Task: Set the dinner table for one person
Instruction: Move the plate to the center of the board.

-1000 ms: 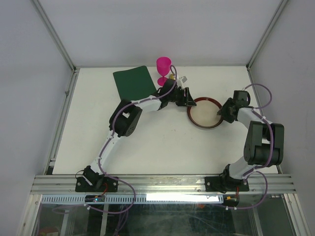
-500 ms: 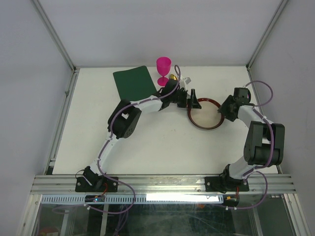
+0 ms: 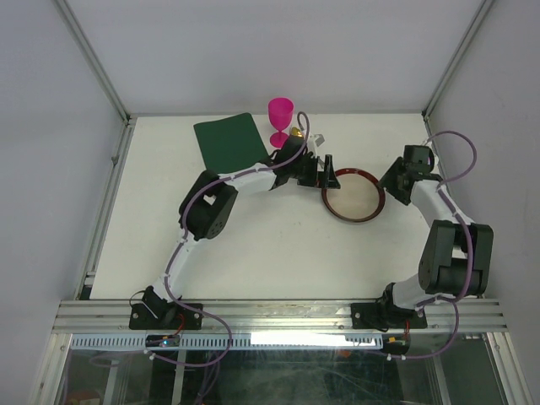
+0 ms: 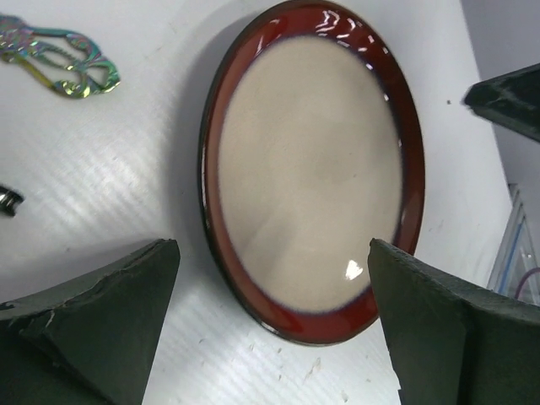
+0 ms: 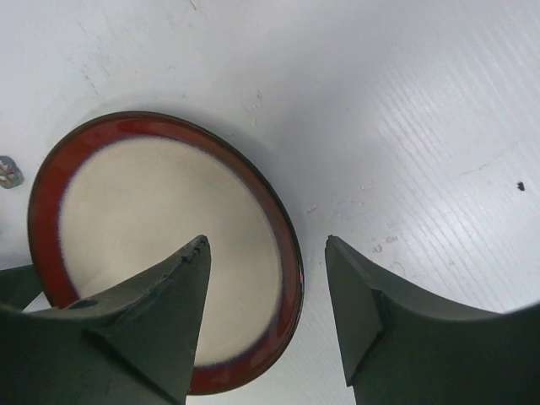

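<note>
Top view: the dinner table (image 3: 278,253) spans the frame beneath both arms. A red-rimmed plate (image 3: 353,196) lies right of centre, with a pink goblet (image 3: 280,118) and a green placemat (image 3: 229,142) at the far edge.

Left wrist: only here, iridescent cutlery (image 4: 63,63) shows — left jaws spread wide before the plate.

Right wrist: right jaws spread, straddling the plate's rim — not pinching.

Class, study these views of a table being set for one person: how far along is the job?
Done: little. The plate sits on the table, apart from the green placemat; the pink goblet stands beside that mat. In hand: nothing; the left claw and right claw flank the plate, both open. Left: probably plate onto placemat, then goblet and the cutlery piece arranged around it.
</note>
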